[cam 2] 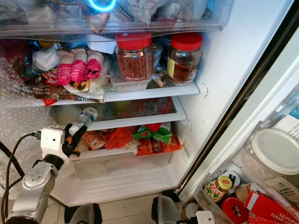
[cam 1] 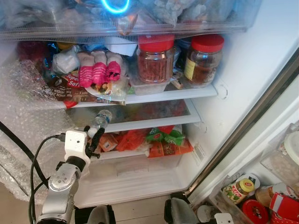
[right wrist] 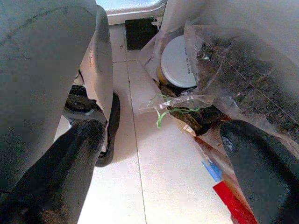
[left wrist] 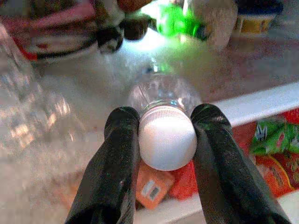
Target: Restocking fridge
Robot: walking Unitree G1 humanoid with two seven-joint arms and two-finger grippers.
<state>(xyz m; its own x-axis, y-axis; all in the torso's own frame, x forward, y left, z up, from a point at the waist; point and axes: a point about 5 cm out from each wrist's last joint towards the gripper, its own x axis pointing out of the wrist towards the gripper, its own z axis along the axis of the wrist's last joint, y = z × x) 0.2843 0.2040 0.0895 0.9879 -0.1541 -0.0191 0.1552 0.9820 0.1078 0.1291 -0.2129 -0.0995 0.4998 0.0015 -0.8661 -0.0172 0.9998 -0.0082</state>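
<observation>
Now the clear water bottle [cam 1: 101,119] lies on its side at the front left edge of the fridge's middle glass shelf [cam 1: 154,122], its white cap [left wrist: 167,137] clamped between the fingers of my left gripper [cam 1: 92,138]. Orange and green packets [cam 1: 161,142] lie on the shelf below. My right gripper [right wrist: 154,177] hangs spread apart over the tiled floor [right wrist: 154,186].

Bottle [left wrist: 161,95] body blurred behind its cap; top shelf [cam 1: 131,18] contents cut off, unreadable.

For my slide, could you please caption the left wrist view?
Left gripper clamps a clear bottle by its white cap at a fridge shelf.
</observation>
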